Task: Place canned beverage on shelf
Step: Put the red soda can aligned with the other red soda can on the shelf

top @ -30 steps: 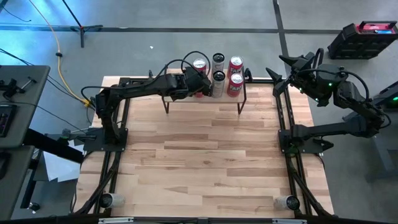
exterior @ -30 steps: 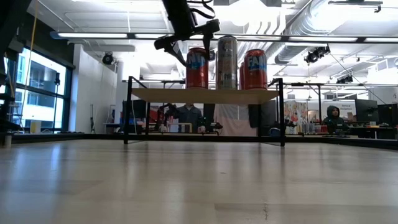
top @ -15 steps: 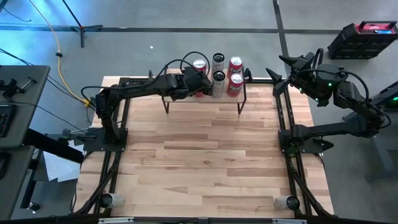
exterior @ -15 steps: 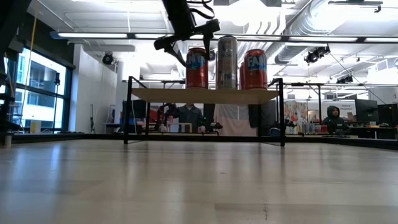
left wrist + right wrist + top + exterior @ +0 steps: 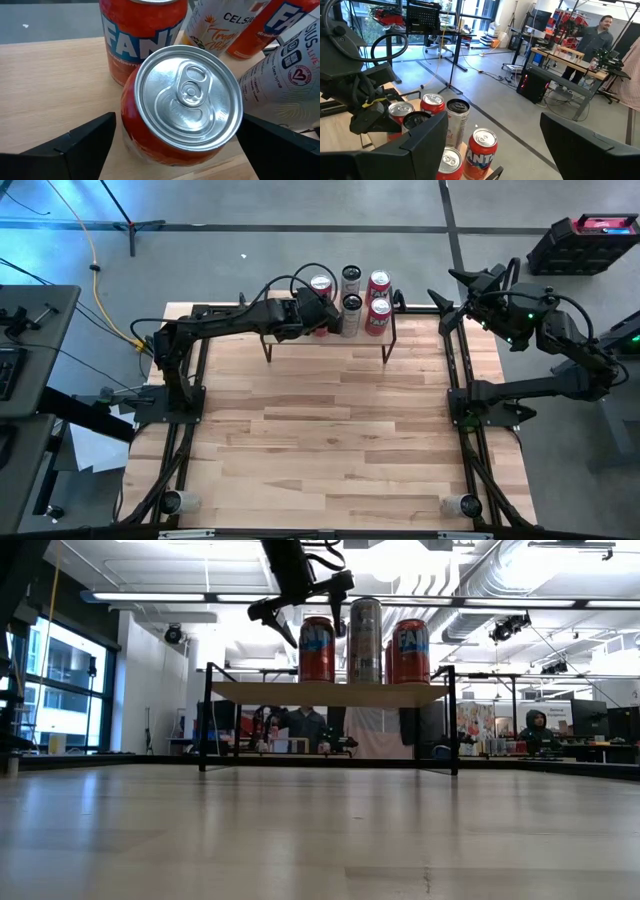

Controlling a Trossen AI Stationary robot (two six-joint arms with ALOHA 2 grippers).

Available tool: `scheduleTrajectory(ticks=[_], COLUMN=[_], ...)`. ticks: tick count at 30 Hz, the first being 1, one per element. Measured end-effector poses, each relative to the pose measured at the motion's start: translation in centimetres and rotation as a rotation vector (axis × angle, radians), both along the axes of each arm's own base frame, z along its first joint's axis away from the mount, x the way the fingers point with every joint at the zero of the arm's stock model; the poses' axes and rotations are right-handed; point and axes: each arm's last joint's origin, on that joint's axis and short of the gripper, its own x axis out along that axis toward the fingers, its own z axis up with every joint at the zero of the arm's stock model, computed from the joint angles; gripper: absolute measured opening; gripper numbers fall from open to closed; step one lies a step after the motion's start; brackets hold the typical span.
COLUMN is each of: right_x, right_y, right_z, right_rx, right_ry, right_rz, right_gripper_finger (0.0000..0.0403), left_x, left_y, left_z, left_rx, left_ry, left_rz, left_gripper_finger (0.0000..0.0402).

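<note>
We see the left gripper (image 5: 175, 142) spread wide and released, its fingers (image 5: 75, 142) flanking but clear of an orange Fanta can (image 5: 182, 107) standing on the shelf (image 5: 50, 85). Beyond it stand another Fanta can (image 5: 135, 35) and two pale cans (image 5: 280, 70) lettered "CELSIUS". The right gripper (image 5: 485, 145) hangs open, well off to the side.

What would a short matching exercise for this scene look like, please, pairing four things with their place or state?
Things:
1. left gripper
2. right gripper
3. orange can
4. shelf

Places or states:
A. at the table's far edge, bearing several cans
B. open, near the table's far right corner, holding nothing
C. upright on the plank, between two spread fingers
D. open, one finger on either side of a can's top

Pairs: 1-D, 2-B, 3-C, 4-A.
</note>
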Motion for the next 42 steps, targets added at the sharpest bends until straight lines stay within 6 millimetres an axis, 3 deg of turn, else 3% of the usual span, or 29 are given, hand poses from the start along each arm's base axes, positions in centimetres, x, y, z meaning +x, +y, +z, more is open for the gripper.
scheduleTrajectory(ticks=[9, 20, 26, 32, 42], right_x=[0.0, 0.0, 0.0, 0.0, 0.0], right_y=[0.0, 0.0, 0.0, 0.0, 0.0], right_z=[0.0, 0.0, 0.0, 0.0, 0.0], right_rx=[0.001, 0.002, -0.001, -0.002, 0.007], right_ry=[-0.001, -0.001, 0.002, 0.003, -0.008], right_rz=[0.007, 0.015, 0.016, 0.016, 0.014], right_gripper_finger=[0.0303, 0.0303, 0.0303, 0.0303, 0.0303], left_x=[0.1, -0.8, -1.7, -4.0, -7.0], left_y=[0.0, -0.2, -0.4, -0.4, -1.3], left_z=[0.0, 1.5, 2.7, 5.5, 8.7], left_rx=[-0.009, 0.009, 0.023, 0.093, 0.154], left_ry=[-0.011, -0.046, -0.046, -0.04, 0.044], left_rz=[-0.008, -0.014, -0.036, -0.084, -0.473], left_gripper_finger=[0.0392, 0.0392, 0.0392, 0.0392, 0.0392])
